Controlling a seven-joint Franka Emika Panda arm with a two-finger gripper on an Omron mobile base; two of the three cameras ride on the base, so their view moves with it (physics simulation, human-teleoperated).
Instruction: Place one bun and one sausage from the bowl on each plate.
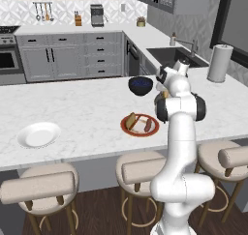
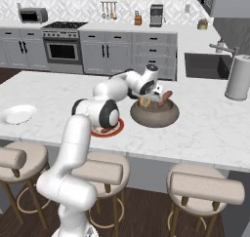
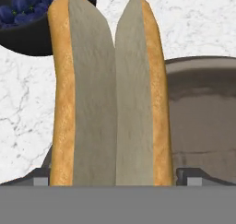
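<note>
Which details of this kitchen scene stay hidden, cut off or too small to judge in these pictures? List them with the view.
- Left base view: the robot's arm covers most of the brown bowl.
- Right base view: the arm hides most of the red-rimmed plate and its food.
- Hand view: the bun blocks the gap between the gripper fingers, so contact is unclear; the dark bowl of berries is cut off by the edge.
- Shelf items: too small.

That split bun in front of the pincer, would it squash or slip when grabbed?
The bun looks soft along its pale cut faces, so it probably squashes a little. It is long and split down the middle, so it may spread apart. It is likely light.
</note>
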